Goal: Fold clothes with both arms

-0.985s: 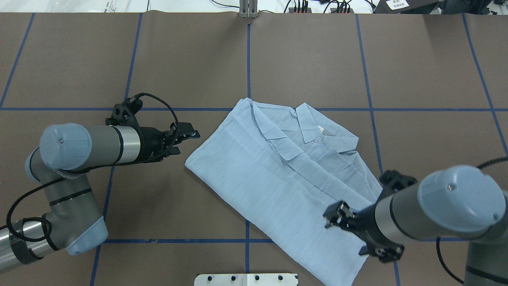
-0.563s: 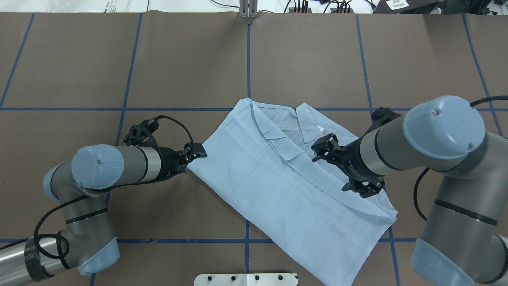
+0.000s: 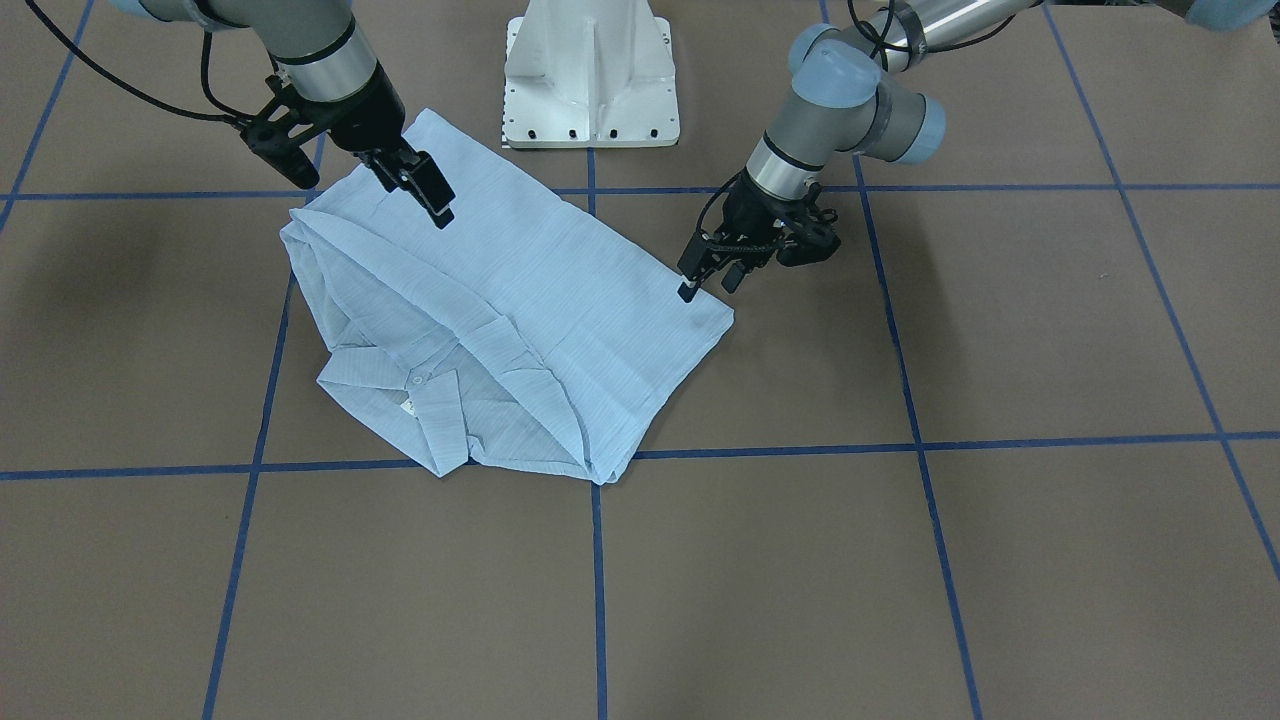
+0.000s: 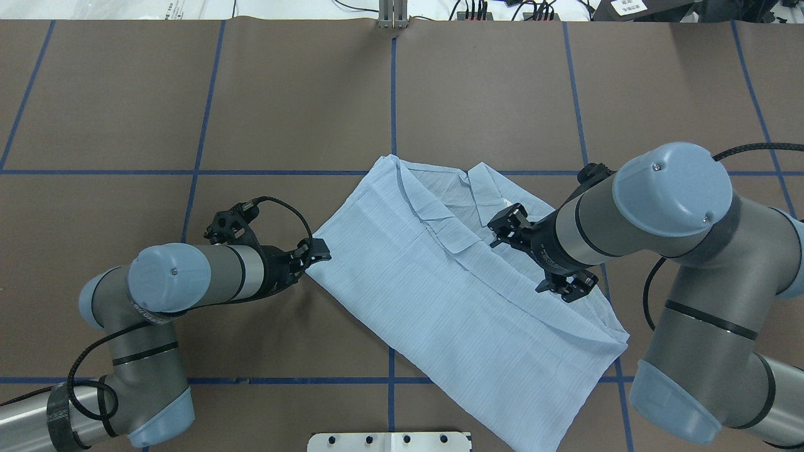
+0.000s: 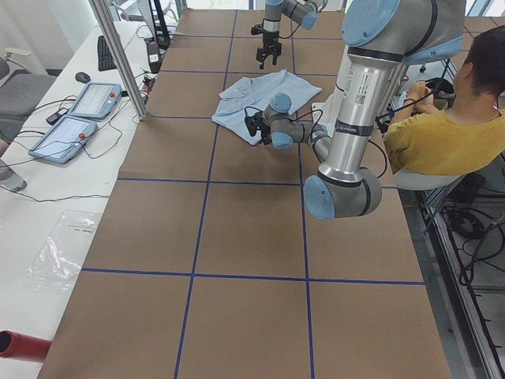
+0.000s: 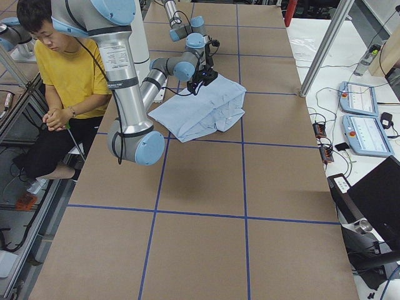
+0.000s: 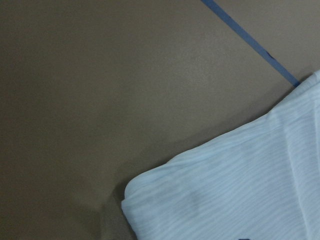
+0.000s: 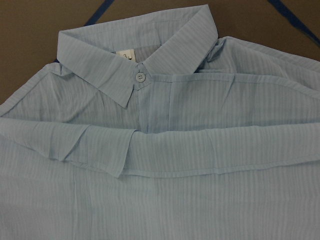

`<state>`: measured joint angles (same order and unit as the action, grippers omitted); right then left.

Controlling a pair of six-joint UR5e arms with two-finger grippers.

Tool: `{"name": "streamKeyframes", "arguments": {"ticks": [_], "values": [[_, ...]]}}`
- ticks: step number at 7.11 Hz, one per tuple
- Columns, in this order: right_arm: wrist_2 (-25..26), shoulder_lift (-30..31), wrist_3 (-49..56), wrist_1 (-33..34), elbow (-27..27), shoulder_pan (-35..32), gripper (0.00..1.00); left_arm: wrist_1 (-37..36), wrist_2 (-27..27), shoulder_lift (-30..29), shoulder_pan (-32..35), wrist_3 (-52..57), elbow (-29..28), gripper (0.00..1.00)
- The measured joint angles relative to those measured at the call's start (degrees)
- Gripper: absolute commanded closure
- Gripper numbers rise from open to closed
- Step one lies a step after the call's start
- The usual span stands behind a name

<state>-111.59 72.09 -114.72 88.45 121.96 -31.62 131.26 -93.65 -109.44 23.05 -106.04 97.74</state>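
Note:
The light blue striped shirt (image 4: 440,295) lies partly folded on the brown table, collar (image 8: 135,65) toward the far side, with a white button and neck label showing. My left gripper (image 4: 316,253) is open and low at the shirt's left corner (image 7: 150,195), and the front-facing view shows the left gripper (image 3: 706,284) astride that corner's edge. My right gripper (image 4: 505,227) hovers open over the shirt just below the collar, holding nothing. In the front-facing view the right gripper (image 3: 420,192) stands over the shirt (image 3: 520,290). No fingers show in either wrist view.
The white pedestal base (image 3: 590,70) stands at the table's near edge behind the shirt. A seated person in a yellow top (image 5: 450,134) is beside the table. Control tablets (image 5: 79,110) and a metal post (image 5: 118,55) sit beyond the far edge. Blue tape lines grid the table.
The left gripper moved nearer and lower to the shirt's left corner. The right arm swung from the shirt's near hem to over the collar area. The shirt has not moved.

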Motion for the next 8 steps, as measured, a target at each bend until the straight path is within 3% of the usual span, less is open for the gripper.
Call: {"name": "streamKeyframes", "arguments": {"ticks": [1, 2, 3, 8], "values": [[-0.02, -0.05, -0.04, -0.04, -0.24, 0.18, 0.0, 0.02, 0.06, -0.1, -0.28, 0.02, -0.7, 0.3], [-0.01, -0.08, -0.06, -0.08, -0.41, 0.37, 0.0, 0.02, 0.1, -0.13, -0.4, 0.03, -1.09, 0.81], [0.01, -0.1, -0.06, -0.1, -0.65, 0.45, 0.0, -0.02, 0.14, -0.13, -0.41, -0.02, -1.18, 1.0], [0.03, -0.18, -0.25, -0.28, -1.46, 0.97, 0.0, 0.4, 1.17, -0.27, 3.05, 1.53, -1.59, 1.0]]}}
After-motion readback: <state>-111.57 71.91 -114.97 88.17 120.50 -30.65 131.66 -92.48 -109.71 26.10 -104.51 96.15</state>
